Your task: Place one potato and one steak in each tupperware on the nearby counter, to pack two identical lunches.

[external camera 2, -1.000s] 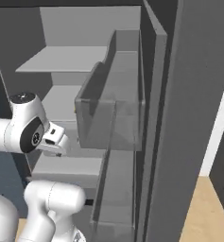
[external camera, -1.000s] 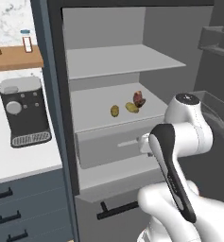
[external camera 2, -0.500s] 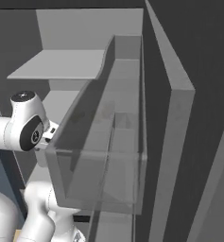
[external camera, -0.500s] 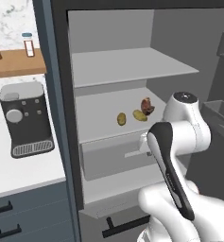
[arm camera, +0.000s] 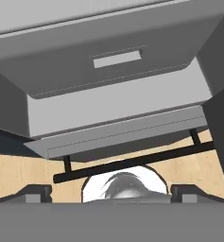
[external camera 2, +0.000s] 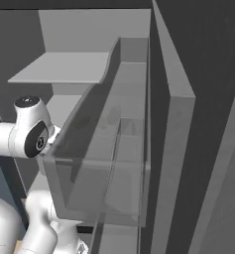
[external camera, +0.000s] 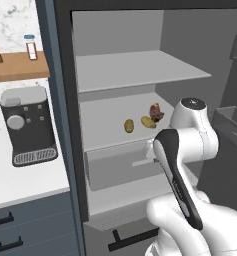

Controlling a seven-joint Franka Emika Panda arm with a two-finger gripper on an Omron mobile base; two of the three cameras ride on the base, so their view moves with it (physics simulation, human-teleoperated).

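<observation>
Fingertips (arm camera: pixel 35 191) are seen spread wide apart, nothing gripped, aimed at the fridge drawer (arm camera: pixel 108 61). Two potatoes (external camera: pixel 129 125) and two steaks (external camera: pixel 155 112) are found on the fridge shelf (external camera: pixel 110 127), beside the counter (external camera: pixel 20 182).

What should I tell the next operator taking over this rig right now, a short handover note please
Gripper: open, holding nothing, pointed at the fridge drawer.
Food: two potatoes and two dark reddish pieces, probably steaks, lie on the middle fridge shelf.
Counter: carries a coffee machine; no tray seen there from here.
Done: fridge is open.
Left: nothing picked yet; all the packing remains.
</observation>
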